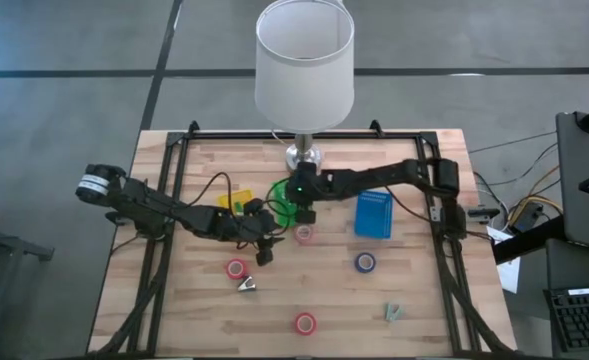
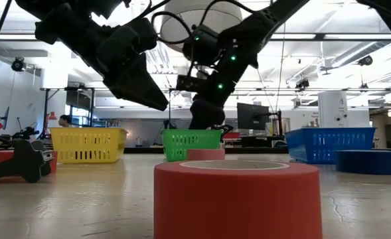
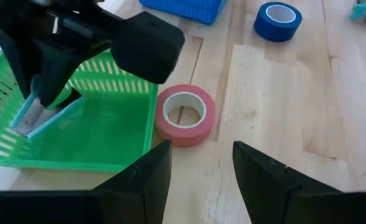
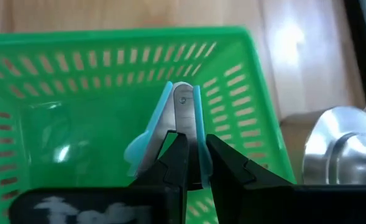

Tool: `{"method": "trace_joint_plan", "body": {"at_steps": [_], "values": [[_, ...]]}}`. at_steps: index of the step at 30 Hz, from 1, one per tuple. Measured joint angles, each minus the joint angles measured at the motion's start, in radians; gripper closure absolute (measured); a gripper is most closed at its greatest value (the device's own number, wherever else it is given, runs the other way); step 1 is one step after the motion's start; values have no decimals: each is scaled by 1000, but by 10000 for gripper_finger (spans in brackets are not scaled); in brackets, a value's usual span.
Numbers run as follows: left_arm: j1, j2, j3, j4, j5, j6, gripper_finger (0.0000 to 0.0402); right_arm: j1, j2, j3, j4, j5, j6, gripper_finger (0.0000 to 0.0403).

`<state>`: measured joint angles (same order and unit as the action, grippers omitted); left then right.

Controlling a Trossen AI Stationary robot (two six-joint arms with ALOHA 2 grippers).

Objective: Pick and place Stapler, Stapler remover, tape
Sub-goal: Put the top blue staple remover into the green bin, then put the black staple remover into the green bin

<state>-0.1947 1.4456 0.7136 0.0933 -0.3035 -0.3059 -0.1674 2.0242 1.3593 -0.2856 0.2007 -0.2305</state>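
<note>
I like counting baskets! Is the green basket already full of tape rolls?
No, the green basket looks empty inside, and the right gripper holds a light blue staple remover over it.

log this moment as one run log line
right end effector: shut on staple remover | over green basket | left end effector: open, near red tape

Dark jointed arms (image 1: 174,212), green lights.

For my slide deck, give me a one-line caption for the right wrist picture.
Right tool shut on a light-blue staple remover, held above the green basket.
</note>
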Motion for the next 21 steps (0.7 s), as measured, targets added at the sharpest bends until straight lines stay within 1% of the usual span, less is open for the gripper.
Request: {"method": "trace_joint_plan", "body": {"at_steps": [4,7,11,16,21], "values": [[0,0,0,-6,0,18,227,-12,40,45,-83,-3,-12,362],[0,0,0,-6,0,18,227,-11,44,60,-85,-20,0,355],[-1,0,0,-5,0,19,227,-9,49,71,-86,-93,9,330],[-4,0,0,-6,6,19,227,-9,45,76,-78,-94,4,296],[-7,0,-1,-6,60,19,227,-5,15,76,-104,-94,29,276]]}}
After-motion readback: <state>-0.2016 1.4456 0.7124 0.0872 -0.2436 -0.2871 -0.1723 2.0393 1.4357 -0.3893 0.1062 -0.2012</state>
